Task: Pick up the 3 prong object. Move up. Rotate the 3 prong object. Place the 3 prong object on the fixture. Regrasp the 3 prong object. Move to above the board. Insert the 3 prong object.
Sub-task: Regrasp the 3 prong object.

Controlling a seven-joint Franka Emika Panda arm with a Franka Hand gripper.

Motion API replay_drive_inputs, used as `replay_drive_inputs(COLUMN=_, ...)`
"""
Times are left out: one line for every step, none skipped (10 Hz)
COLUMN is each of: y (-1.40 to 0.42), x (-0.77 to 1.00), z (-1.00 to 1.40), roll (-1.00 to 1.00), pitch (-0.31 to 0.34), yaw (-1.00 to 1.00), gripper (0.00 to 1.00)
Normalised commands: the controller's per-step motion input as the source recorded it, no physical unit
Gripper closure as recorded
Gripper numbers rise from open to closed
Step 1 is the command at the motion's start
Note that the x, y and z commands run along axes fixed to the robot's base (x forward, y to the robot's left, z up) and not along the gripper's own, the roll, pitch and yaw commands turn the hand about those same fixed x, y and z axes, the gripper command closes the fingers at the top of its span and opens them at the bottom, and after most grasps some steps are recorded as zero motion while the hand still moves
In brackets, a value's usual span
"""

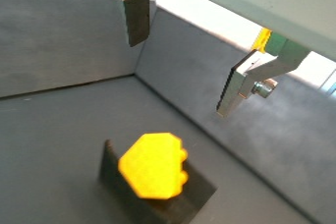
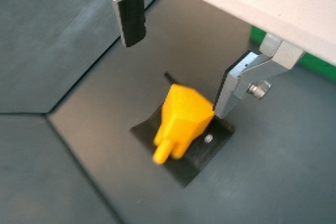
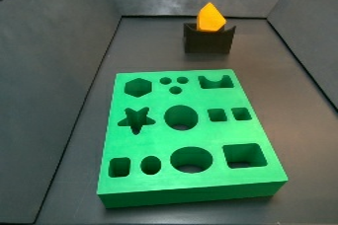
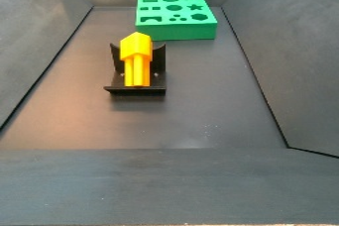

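Hovering above the tray with nothing between its plates, the robot's two-finger gripper (image 2: 184, 51) shows in the wrist views and at the top edge of a side view, its flat silver fingers (image 1: 137, 17) with dark pads spread wide and well clear of everything below. Beneath that gap, the small orange-yellow plastic 3 prong object (image 2: 180, 120) rests on the dark grey-brown fixture (image 2: 197, 159), untouched by either finger. In a side view the yellow piece (image 4: 135, 56) lies along the notch of the fixture (image 4: 135, 83), which stands on the dark grey tray floor (image 4: 199, 101). Farther back, well apart from the fixture, the large bright green rectangular board (image 4: 175, 17) with its shaped cutouts lies flat on the same floor; its star, hexagon, circle and square openings (image 3: 185, 120) hold no pieces.
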Motion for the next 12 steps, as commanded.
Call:
replay_drive_inputs(y=-0.03, x=0.09, z=-0.02, roll=1.00, pitch=0.104, yaw=0.06, gripper=0.00)
replay_drive_inputs(y=-0.04, x=0.11, z=-0.02, roll=1.00, pitch=0.135, yaw=0.08, gripper=0.00)
replay_drive_inputs(y=-0.04, x=0.12, z=-0.02, roll=1.00, pitch=0.158, yaw=0.10, gripper=0.00)
replay_drive_inputs(y=-0.04, x=0.12, z=-0.02, roll=1.00, pitch=0.196, yaw=0.14, gripper=0.00)
replay_drive_inputs(y=-0.05, x=0.12, z=-0.02, roll=1.00, pitch=0.213, yaw=0.16, gripper=0.00)
replay_drive_inputs(y=-0.05, x=0.13, z=-0.03, roll=0.75, pitch=0.194, yaw=0.20, gripper=0.00)
replay_drive_inputs(y=-0.05, x=0.14, z=-0.03, roll=0.57, pitch=0.168, yaw=0.22, gripper=0.00)
replay_drive_inputs(y=-0.05, x=0.14, z=-0.03, roll=0.39, pitch=0.142, yaw=0.23, gripper=0.00)
replay_drive_inputs(y=-0.04, x=0.14, z=-0.02, roll=0.24, pitch=0.100, yaw=0.23, gripper=0.00)
replay_drive_inputs(y=-0.04, x=0.12, z=-0.02, roll=0.19, pitch=0.066, yaw=0.23, gripper=0.00)
replay_drive_inputs(y=-0.05, x=0.10, z=-0.02, roll=0.17, pitch=0.027, yaw=0.21, gripper=0.00)
replay_drive_inputs(y=-0.05, x=0.09, z=-0.02, roll=0.17, pitch=0.016, yaw=0.20, gripper=0.00)
